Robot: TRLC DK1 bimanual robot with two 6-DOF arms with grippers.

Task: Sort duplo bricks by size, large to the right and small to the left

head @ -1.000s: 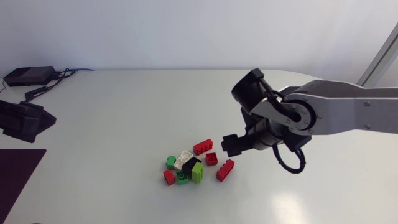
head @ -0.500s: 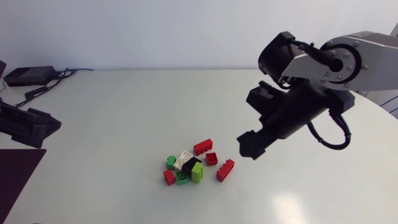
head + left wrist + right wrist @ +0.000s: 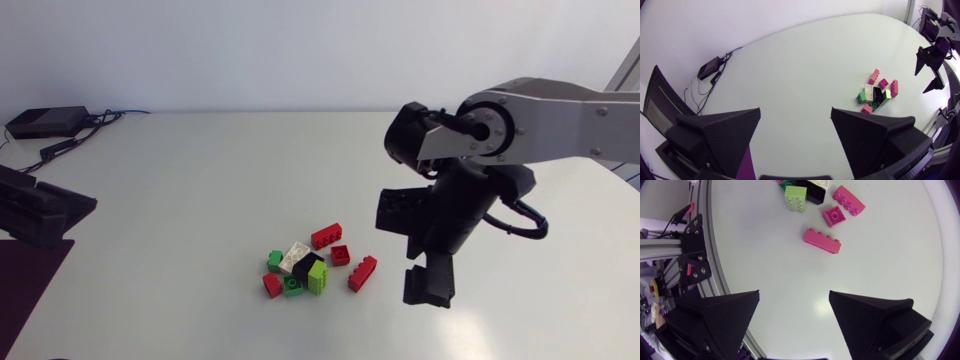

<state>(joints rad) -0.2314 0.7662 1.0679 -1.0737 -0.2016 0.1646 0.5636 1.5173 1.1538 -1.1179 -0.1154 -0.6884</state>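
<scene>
Right gripper [image 3: 794, 294], fingers spread wide & holding nothing, hovers just right of the duplo bricks [image 3: 310, 262], which are clustered lower-centre on the table [image 3: 200, 180]. It's prob. lining up on the long red brick [image 3: 362, 272] nearest it. Left gripper [image 3: 796, 112], likewise spread & empty, sits at frame's left edge, out of the way.

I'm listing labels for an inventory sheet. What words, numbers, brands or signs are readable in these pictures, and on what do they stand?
None can be read.
Duplo bricks: plain coloured faces; any embossing on the studs is too small to read.
Black box: no legible label shows.
Left claw and right claw: plain matte black, no markings visible.
</scene>
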